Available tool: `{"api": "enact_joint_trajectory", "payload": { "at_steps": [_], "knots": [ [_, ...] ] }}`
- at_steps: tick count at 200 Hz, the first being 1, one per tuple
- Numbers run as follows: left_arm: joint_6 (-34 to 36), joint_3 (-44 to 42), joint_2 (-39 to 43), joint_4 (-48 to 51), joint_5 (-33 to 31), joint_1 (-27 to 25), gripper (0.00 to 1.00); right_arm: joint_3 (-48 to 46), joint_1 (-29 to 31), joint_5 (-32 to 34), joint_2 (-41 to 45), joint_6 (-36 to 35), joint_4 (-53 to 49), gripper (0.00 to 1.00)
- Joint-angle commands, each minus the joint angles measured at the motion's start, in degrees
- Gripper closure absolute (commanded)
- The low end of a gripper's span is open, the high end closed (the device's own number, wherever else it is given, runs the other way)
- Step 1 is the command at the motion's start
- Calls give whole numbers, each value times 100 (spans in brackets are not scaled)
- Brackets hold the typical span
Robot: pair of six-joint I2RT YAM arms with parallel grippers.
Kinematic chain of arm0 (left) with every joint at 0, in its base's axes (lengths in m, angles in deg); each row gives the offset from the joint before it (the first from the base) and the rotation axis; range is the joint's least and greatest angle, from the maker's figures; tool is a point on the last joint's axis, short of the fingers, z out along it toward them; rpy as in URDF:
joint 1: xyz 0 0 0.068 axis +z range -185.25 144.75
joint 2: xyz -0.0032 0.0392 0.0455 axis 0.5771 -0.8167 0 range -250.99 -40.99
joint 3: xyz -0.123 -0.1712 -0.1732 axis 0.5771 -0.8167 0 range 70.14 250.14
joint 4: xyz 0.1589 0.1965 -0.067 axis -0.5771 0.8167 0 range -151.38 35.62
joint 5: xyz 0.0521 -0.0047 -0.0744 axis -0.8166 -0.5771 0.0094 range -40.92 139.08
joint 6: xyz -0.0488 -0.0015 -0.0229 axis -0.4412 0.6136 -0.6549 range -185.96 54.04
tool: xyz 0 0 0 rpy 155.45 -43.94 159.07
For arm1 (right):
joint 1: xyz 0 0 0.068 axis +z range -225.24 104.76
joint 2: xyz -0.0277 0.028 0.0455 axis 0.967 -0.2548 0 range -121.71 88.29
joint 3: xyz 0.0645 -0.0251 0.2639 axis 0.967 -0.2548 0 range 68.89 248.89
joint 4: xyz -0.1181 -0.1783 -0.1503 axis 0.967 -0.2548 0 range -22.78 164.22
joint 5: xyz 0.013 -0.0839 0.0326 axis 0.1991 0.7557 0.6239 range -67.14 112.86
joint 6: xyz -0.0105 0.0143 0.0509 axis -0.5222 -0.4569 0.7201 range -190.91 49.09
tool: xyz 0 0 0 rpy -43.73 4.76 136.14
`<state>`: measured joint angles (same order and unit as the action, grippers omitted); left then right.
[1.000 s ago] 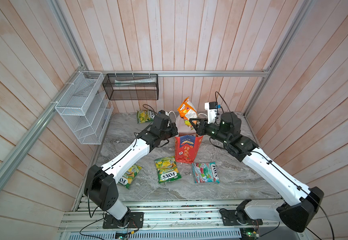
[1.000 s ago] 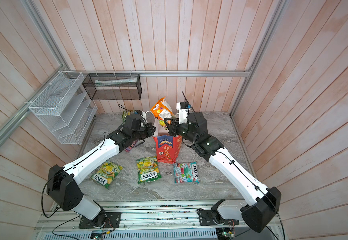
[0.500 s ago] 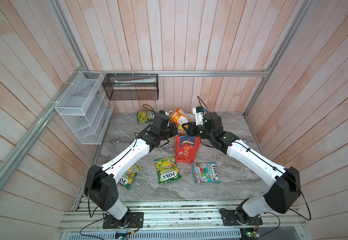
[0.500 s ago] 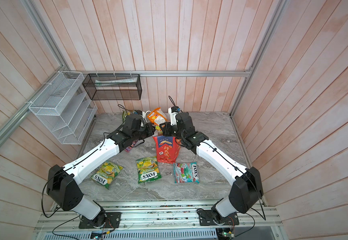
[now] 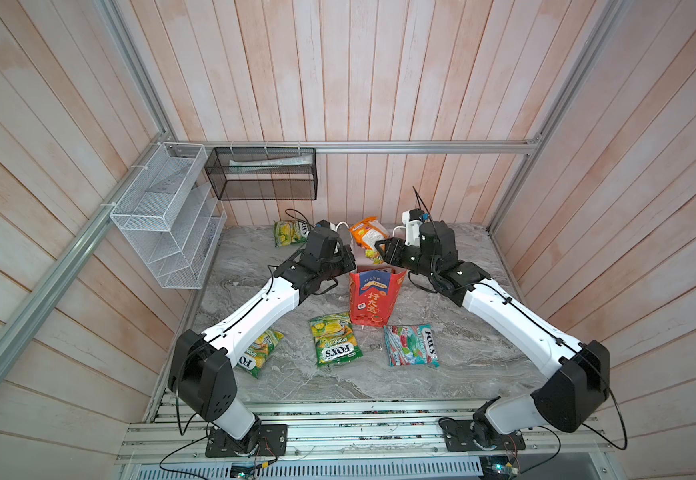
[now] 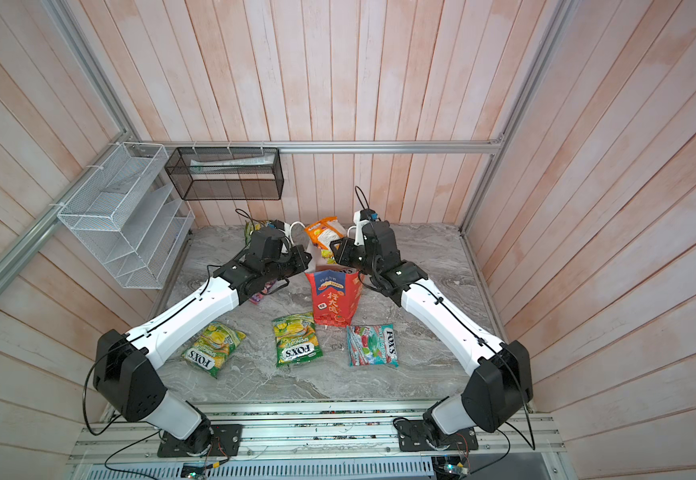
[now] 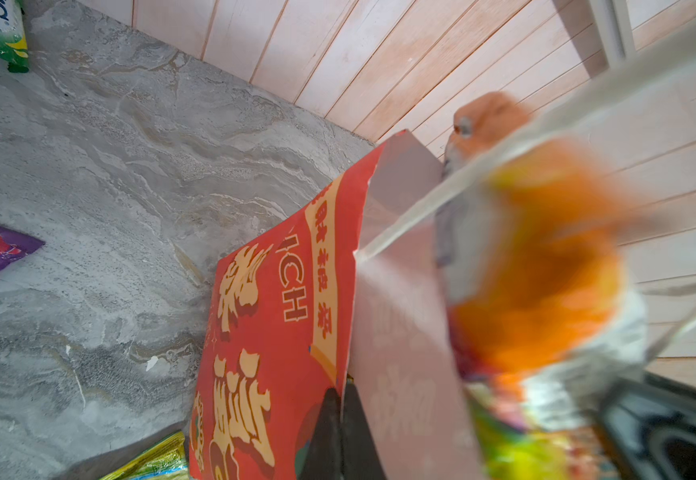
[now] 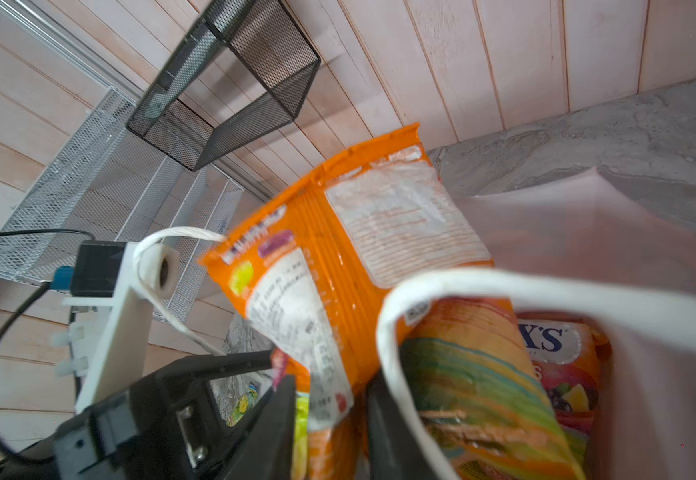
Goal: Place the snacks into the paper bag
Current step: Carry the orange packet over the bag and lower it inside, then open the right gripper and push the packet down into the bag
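Note:
The red paper bag (image 5: 373, 299) (image 6: 334, 299) stands upright in mid-table. My left gripper (image 5: 351, 264) (image 7: 340, 390) is shut on its rim, one finger outside and one inside the wall (image 7: 280, 332). My right gripper (image 5: 379, 249) (image 8: 329, 386) is at the bag's mouth, jaws apart. An orange-and-white packet (image 5: 367, 235) (image 8: 338, 249) stands loosely between them, its lower end in the bag. Other packets (image 8: 558, 361) lie inside. On the table lie two green-yellow FOX'S packets (image 5: 334, 345) (image 5: 259, 353), a teal-red one (image 5: 410, 345), a green one at the back (image 5: 290, 232) and a purple one (image 6: 265, 291).
A white wire rack (image 5: 167, 220) and a black mesh basket (image 5: 263, 178) hang on the back left walls. One white cord handle (image 8: 504, 286) arches across my right gripper. The other handle (image 8: 159, 257) loops around the left wrist's camera mount. Wooden walls enclose the table.
My right arm has brought the orange packet down from above the bag into its mouth, and its jaws have widened. The left gripper has kept its hold on the rim.

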<state>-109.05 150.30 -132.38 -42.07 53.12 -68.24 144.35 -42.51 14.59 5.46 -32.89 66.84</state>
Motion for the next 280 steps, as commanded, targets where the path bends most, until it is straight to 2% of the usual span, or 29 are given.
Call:
{"api": "enact_joint_trajectory", "payload": {
  "at_steps": [1,25,53,80,121,146,204,240,250,260,280],
  "knots": [
    [64,145,50,-68,-78,34,100,-195,14,177,432,58,402,50],
    [64,135,53,-78,-67,43,100,-300,32,341,724,-53,456,46],
    [55,135,49,-82,-54,56,100,-261,119,918,1109,-365,234,40],
    [64,134,31,-83,-46,53,100,-166,120,1420,1355,-616,-53,23],
    [79,173,-44,-75,-33,56,100,-120,119,2292,1444,-876,-308,3],
    [81,197,-104,-69,9,52,100,-27,119,2690,1156,-1081,-436,2],
    [96,195,-105,-66,-17,56,100,523,194,2185,11,-1379,-671,4],
    [90,217,-136,-59,36,52,100,731,264,2825,-397,-1567,-894,2],
    [82,206,-131,-67,25,52,100,749,287,2950,-459,-1611,-898,6],
    [82,208,-125,-76,25,48,100,734,297,2989,-480,-1642,-873,18],
    [73,207,-158,-93,71,50,100,687,299,3041,-400,-1713,-805,58]
  ]
}}
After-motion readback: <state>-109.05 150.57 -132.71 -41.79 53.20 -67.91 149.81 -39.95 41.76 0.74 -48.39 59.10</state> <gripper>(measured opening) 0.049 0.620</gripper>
